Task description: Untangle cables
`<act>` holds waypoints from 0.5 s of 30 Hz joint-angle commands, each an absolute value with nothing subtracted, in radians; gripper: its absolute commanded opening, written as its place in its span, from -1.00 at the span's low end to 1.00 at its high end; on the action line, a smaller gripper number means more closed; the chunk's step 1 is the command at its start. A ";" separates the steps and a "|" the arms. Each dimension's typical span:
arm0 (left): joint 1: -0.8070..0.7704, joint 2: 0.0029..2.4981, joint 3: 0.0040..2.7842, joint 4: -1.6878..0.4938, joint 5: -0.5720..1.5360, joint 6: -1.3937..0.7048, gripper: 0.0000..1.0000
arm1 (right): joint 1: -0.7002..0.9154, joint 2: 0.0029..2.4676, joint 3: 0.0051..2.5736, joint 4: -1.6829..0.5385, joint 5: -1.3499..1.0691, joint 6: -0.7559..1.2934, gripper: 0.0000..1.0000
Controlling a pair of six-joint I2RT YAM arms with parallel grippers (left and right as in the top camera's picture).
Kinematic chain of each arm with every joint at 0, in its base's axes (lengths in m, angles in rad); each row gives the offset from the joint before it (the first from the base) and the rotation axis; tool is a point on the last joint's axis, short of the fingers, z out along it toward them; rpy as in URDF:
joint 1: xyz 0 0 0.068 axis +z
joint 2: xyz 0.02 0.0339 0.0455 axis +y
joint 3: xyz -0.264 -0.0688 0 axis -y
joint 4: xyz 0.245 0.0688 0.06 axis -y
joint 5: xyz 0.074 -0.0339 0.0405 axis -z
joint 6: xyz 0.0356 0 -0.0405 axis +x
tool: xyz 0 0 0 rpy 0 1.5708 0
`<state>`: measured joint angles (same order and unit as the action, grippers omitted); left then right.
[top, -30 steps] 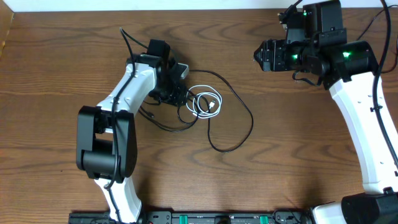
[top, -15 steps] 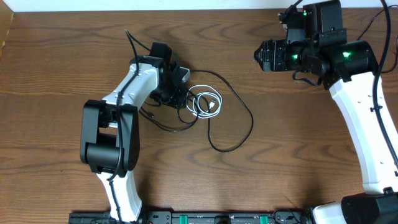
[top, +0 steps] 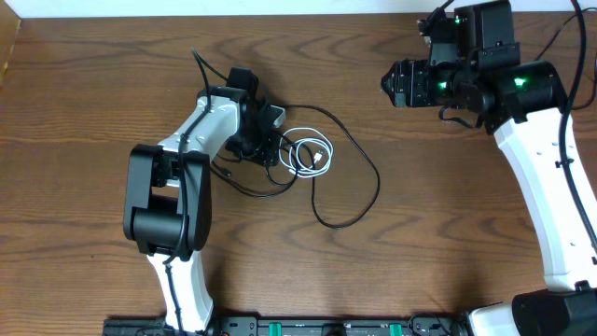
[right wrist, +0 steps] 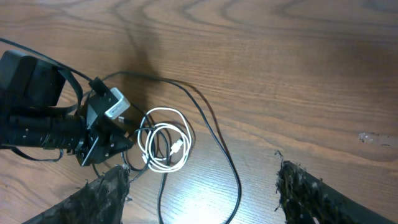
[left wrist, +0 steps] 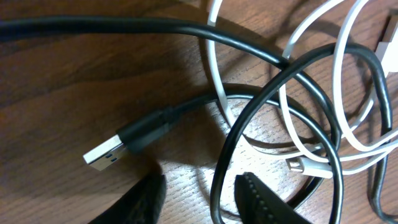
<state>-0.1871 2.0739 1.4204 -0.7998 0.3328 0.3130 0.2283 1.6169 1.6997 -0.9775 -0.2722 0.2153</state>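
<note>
the cables, a long thin black cable (left wrist: 93, 26) and a shorter thin white cable (left wrist: 210, 56) wound in small loops, lie knotted together left of centre on the brown wooden table (top: 93, 103). the left gripper (left wrist: 199, 196) sits low at the left side of the tangle, its fingers apart with one black strand running up between them and not yet pinched; it looks placed to take that strand just clear of the white loops. the black cable's flat silver plug (left wrist: 102, 152) lies free just beside the fingers, so that end could probably be drawn back out through the coil. the right gripper (right wrist: 199, 171) hangs high near the far right of the table, well apart from the tangle, jaws wide and empty, likely kept clear while the left arm works. bare wood lies open to the right and front of the tangle, where the black cable's big loop trails; the far edge is nearer, leaving less room there.
</note>
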 commanded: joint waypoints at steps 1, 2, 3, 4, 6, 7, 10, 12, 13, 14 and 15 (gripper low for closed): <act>-0.187 2.099 1.409 -0.801 0.320 0.321 -0.22 | 0.228 1.623 1.700 -0.981 -0.268 0.201 0.50; -0.187 2.099 1.408 -0.801 0.320 0.321 -0.22 | 0.228 1.623 1.700 -0.981 -0.268 0.201 0.50; -0.187 2.099 1.408 -0.801 0.320 0.321 -0.24 | 0.228 1.623 1.700 -0.981 -0.268 0.201 0.50; -0.187 2.099 1.408 -0.800 0.320 0.321 -0.29 | 0.228 1.623 1.700 -0.981 -0.268 0.201 0.50; -0.187 2.099 1.408 -0.798 0.320 0.321 -0.39 | 0.228 1.623 1.700 -0.981 -0.268 0.201 0.50; -0.187 2.099 1.408 -0.797 0.320 0.321 -0.49 | 0.228 1.623 1.700 -0.981 -0.267 0.201 0.50; -0.187 2.099 1.408 -0.797 0.320 0.321 -0.78 | 0.228 1.623 1.700 -0.981 -0.268 0.201 0.51; -0.187 2.098 1.410 -0.798 0.321 0.316 -0.85 | 0.228 1.623 1.700 -0.981 -0.268 0.201 0.50; -0.187 2.095 1.413 -0.799 0.321 0.308 -0.86 | 0.228 1.623 1.700 -0.981 -0.268 0.201 0.51; -0.186 2.090 1.419 -0.800 0.321 0.294 -0.86 | 0.228 1.623 1.700 -0.981 -0.268 0.201 0.51; -0.187 2.083 1.425 -0.803 0.321 0.283 -0.86 | 0.228 1.623 1.700 -0.981 -0.268 0.201 0.51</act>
